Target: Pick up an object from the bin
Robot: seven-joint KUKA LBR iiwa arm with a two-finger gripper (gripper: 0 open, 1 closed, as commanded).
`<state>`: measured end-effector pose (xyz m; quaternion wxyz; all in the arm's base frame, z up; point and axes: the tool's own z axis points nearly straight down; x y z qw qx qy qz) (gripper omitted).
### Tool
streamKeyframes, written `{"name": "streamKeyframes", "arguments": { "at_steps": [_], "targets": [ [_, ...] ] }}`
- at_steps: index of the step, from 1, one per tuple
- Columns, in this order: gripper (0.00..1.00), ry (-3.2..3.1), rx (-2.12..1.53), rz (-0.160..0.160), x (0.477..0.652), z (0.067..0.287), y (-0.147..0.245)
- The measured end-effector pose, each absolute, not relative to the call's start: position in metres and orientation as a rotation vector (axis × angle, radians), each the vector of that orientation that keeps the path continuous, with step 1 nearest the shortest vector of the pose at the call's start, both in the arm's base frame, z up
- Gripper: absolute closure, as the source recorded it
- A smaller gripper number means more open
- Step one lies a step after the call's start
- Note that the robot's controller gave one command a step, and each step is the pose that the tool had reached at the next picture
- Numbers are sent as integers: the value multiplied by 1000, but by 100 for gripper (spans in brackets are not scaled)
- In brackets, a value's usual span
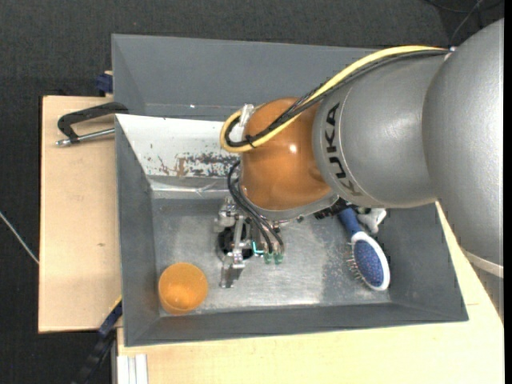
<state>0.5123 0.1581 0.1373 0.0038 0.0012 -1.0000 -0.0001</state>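
My pincer (242, 256) hangs low over the bare middle of the bin (134, 238), and from this angle I cannot tell whether it is wide or narrow; I make out nothing in it. The orange ball (182, 287), as it looks to me, sits in the near-left corner, just left of me and nearer, apart from the pincer. The blue brush (369, 261) lies to the right, its handle running off under my wrist. I judge the ball the handier pick. To do it well, I should centre over it first, open wider than its round body, come straight down, and close across its middle so it can't squirt away. There's little room by the near wall, so I'd keep clear of that slope.
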Motion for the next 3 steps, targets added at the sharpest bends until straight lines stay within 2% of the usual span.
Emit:
{"name": "streamKeyframes", "arguments": {
  "at_steps": [1,2,3],
  "targets": [
    [0,-3157,-79,-12,517,90,101],
    [100,-3167,-89,-10,520,92,98],
    [100,-3154,106,-5,516,247,118]
  ]
}}
